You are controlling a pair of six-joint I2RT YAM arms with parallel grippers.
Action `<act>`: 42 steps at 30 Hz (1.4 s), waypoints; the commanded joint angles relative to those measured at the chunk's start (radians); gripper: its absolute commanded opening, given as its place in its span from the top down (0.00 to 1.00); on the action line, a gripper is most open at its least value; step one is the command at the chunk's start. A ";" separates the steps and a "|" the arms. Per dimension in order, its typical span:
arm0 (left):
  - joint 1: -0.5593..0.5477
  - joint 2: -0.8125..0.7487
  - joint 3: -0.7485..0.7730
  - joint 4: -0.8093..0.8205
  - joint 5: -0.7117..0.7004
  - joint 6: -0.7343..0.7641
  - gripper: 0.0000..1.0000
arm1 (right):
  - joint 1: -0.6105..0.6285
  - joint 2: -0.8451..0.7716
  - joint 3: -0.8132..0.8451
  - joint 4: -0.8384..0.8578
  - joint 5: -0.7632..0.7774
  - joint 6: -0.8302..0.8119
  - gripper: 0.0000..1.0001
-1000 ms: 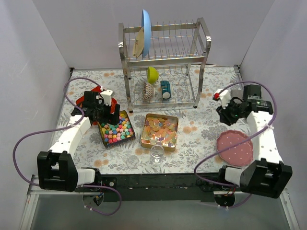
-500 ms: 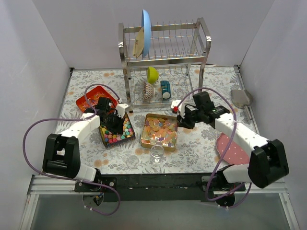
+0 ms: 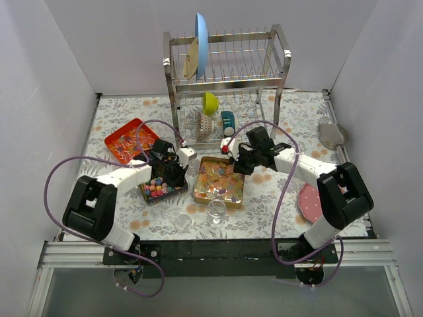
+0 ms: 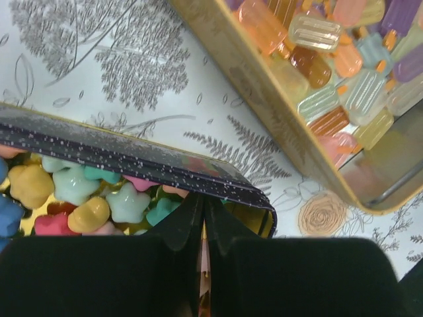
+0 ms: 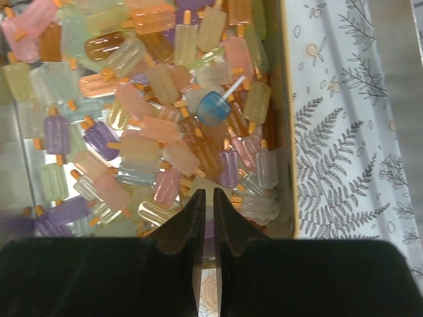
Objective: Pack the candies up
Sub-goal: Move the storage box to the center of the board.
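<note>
- Left of the worktop's middle, my left tool [image 3: 173, 176] sits at the corner of the dark tin [image 3: 143, 193] that faces the gold tin [image 3: 196, 191]. It is pressed fully together. I cannot tell whether it pinches the rim.
- The candies [image 3: 157, 189] lie inside that dark tin, spreading from my left tool toward the worktop's left edge, just the other side of the rim.
- This arm is clearly the nearer one. My right tool [image 3: 236, 164] hangs over the gold tin, narrowed to a slit above the popsicle-shaped sweets [image 5: 132, 132], with nothing visibly caught in it.
- The small glass [image 3: 216, 211] stands toward the near edge, just in front of the gold tin. I judge any load must travel from the dark tin rightward and nearer.
</note>
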 commanded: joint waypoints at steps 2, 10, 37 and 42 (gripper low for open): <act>-0.064 0.052 0.065 0.074 -0.008 0.000 1.00 | 0.003 0.019 0.033 0.072 0.067 0.012 0.85; -0.163 0.079 0.072 0.074 0.013 -0.016 1.00 | -0.002 -0.022 -0.043 0.108 0.145 0.010 0.89; -0.329 0.355 0.345 0.230 0.308 0.064 1.00 | -0.229 0.004 -0.117 0.240 0.303 0.067 0.93; -0.321 0.323 0.356 0.167 0.263 0.058 1.00 | -0.252 -0.008 -0.134 0.247 0.303 0.096 0.96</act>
